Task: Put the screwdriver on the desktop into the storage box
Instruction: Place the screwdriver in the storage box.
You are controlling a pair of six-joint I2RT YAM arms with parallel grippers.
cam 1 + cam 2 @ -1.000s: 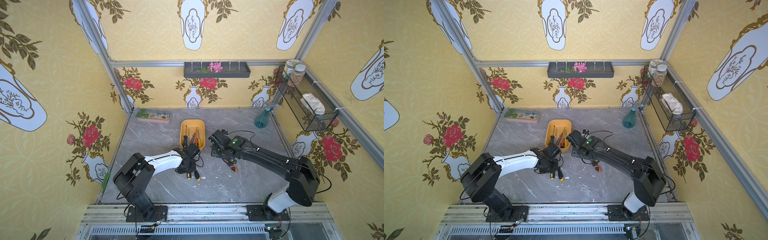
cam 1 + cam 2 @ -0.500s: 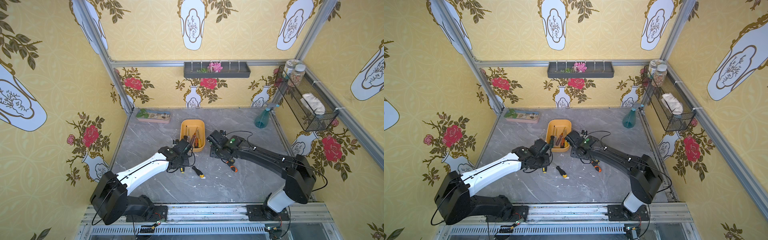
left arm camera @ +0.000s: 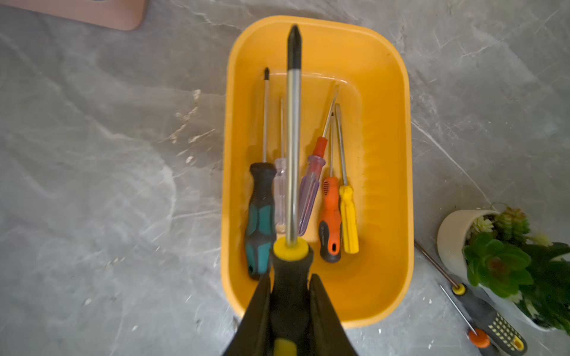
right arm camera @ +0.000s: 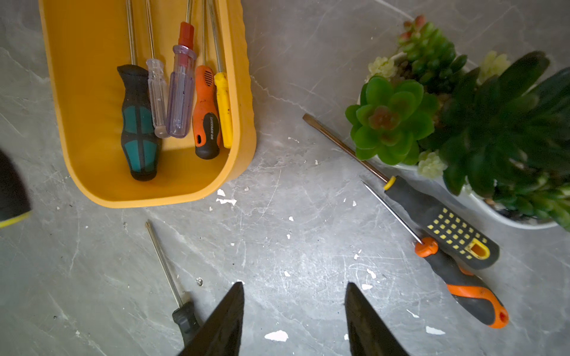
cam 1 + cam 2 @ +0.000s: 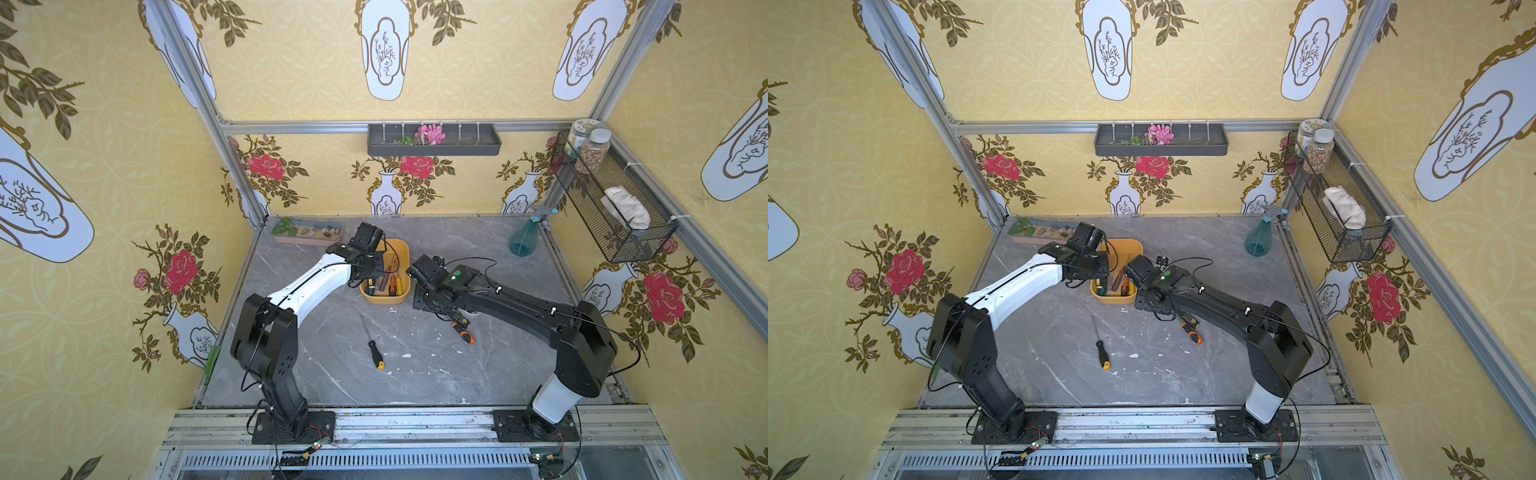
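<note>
While the black-and-yellow screwdriver [image 3: 293,138] is clamped by its rubbery handle in the left gripper [image 3: 290,279], with the chromed shaft running lengthwise above the storage box [image 3: 382,148], the drop is best made low and level; the tool should be lowered until the handle sits inside the near wall, and the jaws parted slowly, so that the long shaft is not left propped on the far rim; the shaft is judged to be clearly shorter than the box. Five screwdrivers are already laid side by side in the smooth, round-cornered orange plastic; their hard, rounded handles may let a newcomer roll. The right gripper [image 4: 294,296] is held spread and empty over the veined grey desktop [image 4: 293,172]; three further screwdrivers are seen on that stone-like surface: a slim black one [image 5: 375,353], a yellow-checked one [image 4: 441,222] and an orange-banded one [image 4: 462,286], the last two beside the white dish of succulents [image 3: 452,237].
</note>
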